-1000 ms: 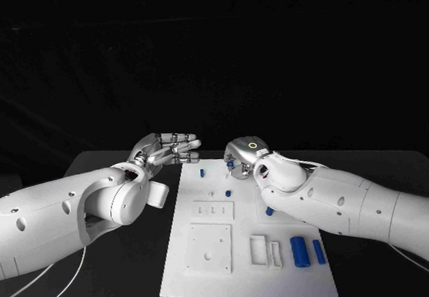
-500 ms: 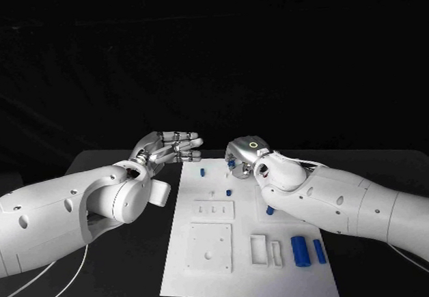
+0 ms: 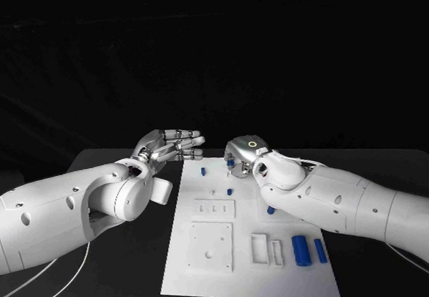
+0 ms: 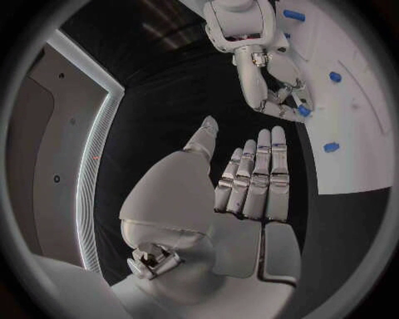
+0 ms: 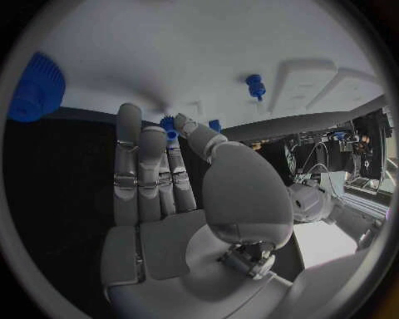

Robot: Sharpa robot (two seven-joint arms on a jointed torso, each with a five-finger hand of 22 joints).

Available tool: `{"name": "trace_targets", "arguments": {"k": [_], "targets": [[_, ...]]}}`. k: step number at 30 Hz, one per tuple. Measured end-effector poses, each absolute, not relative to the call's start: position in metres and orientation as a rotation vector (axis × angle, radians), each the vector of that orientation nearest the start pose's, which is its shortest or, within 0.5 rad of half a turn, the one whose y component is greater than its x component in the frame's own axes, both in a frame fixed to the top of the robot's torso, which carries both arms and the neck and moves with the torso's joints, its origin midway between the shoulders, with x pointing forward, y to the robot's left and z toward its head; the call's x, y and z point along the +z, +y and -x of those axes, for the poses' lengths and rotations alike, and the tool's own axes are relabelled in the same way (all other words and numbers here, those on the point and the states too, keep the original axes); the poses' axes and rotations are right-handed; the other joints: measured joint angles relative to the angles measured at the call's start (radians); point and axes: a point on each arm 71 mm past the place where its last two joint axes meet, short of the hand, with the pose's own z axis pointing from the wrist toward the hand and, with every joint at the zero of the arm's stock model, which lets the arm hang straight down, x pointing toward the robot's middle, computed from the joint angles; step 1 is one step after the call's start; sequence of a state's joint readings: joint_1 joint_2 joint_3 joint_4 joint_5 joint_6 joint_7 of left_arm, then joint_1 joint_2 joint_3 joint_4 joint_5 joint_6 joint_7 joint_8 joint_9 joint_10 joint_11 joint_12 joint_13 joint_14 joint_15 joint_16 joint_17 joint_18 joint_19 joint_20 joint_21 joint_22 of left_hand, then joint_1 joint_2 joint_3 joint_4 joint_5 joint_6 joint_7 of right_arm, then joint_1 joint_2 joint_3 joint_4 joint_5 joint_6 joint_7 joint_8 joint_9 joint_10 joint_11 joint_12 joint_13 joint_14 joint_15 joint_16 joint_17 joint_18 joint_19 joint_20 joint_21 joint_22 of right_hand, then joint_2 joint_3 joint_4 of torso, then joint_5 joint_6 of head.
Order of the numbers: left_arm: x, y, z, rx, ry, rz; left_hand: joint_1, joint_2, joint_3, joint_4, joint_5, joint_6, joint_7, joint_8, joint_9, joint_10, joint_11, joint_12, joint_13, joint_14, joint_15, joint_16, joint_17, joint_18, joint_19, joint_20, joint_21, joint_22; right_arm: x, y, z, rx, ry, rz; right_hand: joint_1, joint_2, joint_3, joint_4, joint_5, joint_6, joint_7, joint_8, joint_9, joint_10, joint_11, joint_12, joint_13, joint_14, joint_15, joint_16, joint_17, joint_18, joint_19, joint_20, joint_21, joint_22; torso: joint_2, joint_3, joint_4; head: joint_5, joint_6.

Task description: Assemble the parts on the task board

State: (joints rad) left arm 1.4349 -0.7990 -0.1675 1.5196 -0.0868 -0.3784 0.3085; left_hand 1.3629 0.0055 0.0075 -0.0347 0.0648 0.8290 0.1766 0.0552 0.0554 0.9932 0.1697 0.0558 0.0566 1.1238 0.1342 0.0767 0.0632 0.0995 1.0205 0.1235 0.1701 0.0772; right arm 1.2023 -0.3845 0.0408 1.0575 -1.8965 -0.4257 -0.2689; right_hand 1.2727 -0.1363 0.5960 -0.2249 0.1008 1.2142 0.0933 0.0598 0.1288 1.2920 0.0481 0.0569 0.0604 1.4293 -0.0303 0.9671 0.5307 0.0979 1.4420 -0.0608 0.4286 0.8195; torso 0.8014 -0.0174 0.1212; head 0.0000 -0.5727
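The white task board (image 3: 216, 275) lies lengthwise in the middle of the black table. My right hand (image 3: 244, 154) hovers over its far end and pinches a small blue part (image 5: 169, 126) between thumb and a finger; the same part (image 4: 304, 111) shows at its fingertips in the left wrist view. My left hand (image 3: 169, 147) hangs just off the board's far left corner, fingers straight and apart from the thumb, holding nothing. A blue peg (image 3: 203, 170) and another small blue piece (image 3: 228, 191) sit on the board near the right hand.
Two blue cylinders (image 3: 300, 251) lie side by side near the board's near right corner, and a blue piece (image 3: 270, 211) sits beside my right forearm. White raised blocks (image 3: 210, 246) stand on the board's near half. Black table (image 3: 124, 264) flanks the board on both sides.
My left hand has stayed almost still. The right hand has stayed almost still with the blue part.
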Motion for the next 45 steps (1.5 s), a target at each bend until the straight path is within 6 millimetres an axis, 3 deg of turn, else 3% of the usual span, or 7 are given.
{"name": "trace_targets", "arguments": {"k": [7,15,17,35,38,41,45], "targets": [[-0.111,0.191,-0.512,-1.446,1.459,0.882,0.0,0.0,0.0,0.0,0.0,0.0,0.0,0.0,0.0,0.0,0.0,0.0,0.0,0.0,0.0,0.0,0.0,0.0,0.0,0.0,0.0,0.0,-0.167,-0.093,-0.562,0.359,1.358,0.33,-0.001,-0.001,0.0,0.0,0.0,-0.004,0.003,0.0,-0.004,-0.008,0.0,-0.001,0.0,0.0,0.0,0.0,0.001,0.0,0.004,0.004,-0.007,0.003,0.001,-0.0006,-0.0001,0.0,0.0],[-0.111,0.19,-0.512,-1.447,1.459,0.881,0.0,0.0,0.0,0.0,0.0,0.0,0.0,0.0,0.0,-0.004,0.004,0.0,0.0,0.0,0.0,0.0,0.0,0.0,0.0,0.0,0.0,0.0,-0.17,-0.093,-0.563,0.358,1.373,0.332,-0.004,-0.017,0.028,0.011,-0.008,-0.067,0.02,0.0,-0.042,-0.104,0.029,0.002,0.001,-0.001,0.014,-0.018,-0.005,0.014,0.005,0.016,-0.03,0.003,0.001,-0.0011,-0.0002,0.001,0.002],[-0.111,0.19,-0.512,-1.447,1.459,0.881,0.0,0.0,0.0,0.0,0.0,0.0,0.0,0.0,0.0,-0.004,0.004,0.0,0.0,0.0,0.0,0.0,0.0,0.0,0.0,0.0,0.0,0.0,-0.171,-0.094,-0.564,0.358,1.377,0.33,-0.007,-0.019,0.034,0.017,-0.008,-0.067,0.02,0.0,-0.051,-0.109,0.034,0.003,-0.001,0.0,0.015,-0.023,-0.005,0.026,0.009,0.02,-0.034,0.003,0.001,-0.0012,-0.0002,0.001,0.002],[-0.11,0.19,-0.513,-1.446,1.459,0.879,0.004,-0.004,0.0,0.0,0.0,0.0,0.0,0.0,0.0,-0.004,0.004,0.0,0.0,-0.003,0.003,0.0,0.0,0.0,0.0,0.0,0.0,0.0,-0.171,-0.099,-0.563,0.374,1.389,0.321,-0.001,-0.043,0.021,0.021,-0.008,-0.096,0.02,0.0,-0.058,-0.173,0.048,0.003,-0.002,0.003,0.025,-0.033,-0.011,0.026,0.019,0.031,-0.063,0.01,0.002,-0.0017,-0.0015,0.004,0.006],[-0.11,0.191,-0.514,-1.443,1.458,0.88,0.004,-0.004,0.0,0.0,0.0,0.0,0.0,0.0,0.0,-0.004,0.004,0.0,0.0,-0.003,0.003,0.0,0.0,0.0,0.0,0.0,0.0,0.0,-0.169,-0.106,-0.56,0.382,1.386,0.315,-0.013,-0.054,-0.012,0.03,-0.008,-0.111,0.021,0.0,-0.06,-0.189,0.05,0.003,-0.002,0.003,0.025,-0.037,-0.013,0.026,0.022,0.033,-0.078,0.001,0.002,-0.0017,-0.0012,0.002,0.006],[-0.11,0.194,-0.515,-1.438,1.454,0.883,0.003,-0.004,0.0,0.0,0.0,0.0,0.0,0.0,0.0,-0.007,0.0,0.0,0.0,-0.003,0.003,0.0,0.0,0.0,0.0,0.0,0.0,0.0,-0.163,-0.118,-0.555,0.395,1.379,0.297,-0.003,-0.078,-0.143,0.076,0.006,-0.144,0.021,0.0,-0.062,-0.238,0.059,0.003,-0.002,-0.001,0.029,-0.046,-0.017,0.034,0.024,0.036,-0.118,-0.037,0.002,-0.0012,-0.0027,0.002,0.007],[-0.11,0.199,-0.516,-1.429,1.449,0.887,0.002,-0.01,0.002,0.002,0.0,0.0,0.0,0.0,0.0,-0.007,0.0,0.0,0.0,-0.003,0.003,0.0,0.0,0.0,0.0,0.0,0.0,0.0,-0.144,-0.143,-0.551,0.411,1.353,0.241,0.054,-0.1,-0.282,0.149,0.008,-0.175,0.002,0.0,-0.062,-0.268,0.068,0.003,-0.002,-0.006,0.034,-0.051,-0.018,0.041,0.023,0.041,-0.154,-0.084,0.001,0.0,-0.0063,0.001,0.012]]}}
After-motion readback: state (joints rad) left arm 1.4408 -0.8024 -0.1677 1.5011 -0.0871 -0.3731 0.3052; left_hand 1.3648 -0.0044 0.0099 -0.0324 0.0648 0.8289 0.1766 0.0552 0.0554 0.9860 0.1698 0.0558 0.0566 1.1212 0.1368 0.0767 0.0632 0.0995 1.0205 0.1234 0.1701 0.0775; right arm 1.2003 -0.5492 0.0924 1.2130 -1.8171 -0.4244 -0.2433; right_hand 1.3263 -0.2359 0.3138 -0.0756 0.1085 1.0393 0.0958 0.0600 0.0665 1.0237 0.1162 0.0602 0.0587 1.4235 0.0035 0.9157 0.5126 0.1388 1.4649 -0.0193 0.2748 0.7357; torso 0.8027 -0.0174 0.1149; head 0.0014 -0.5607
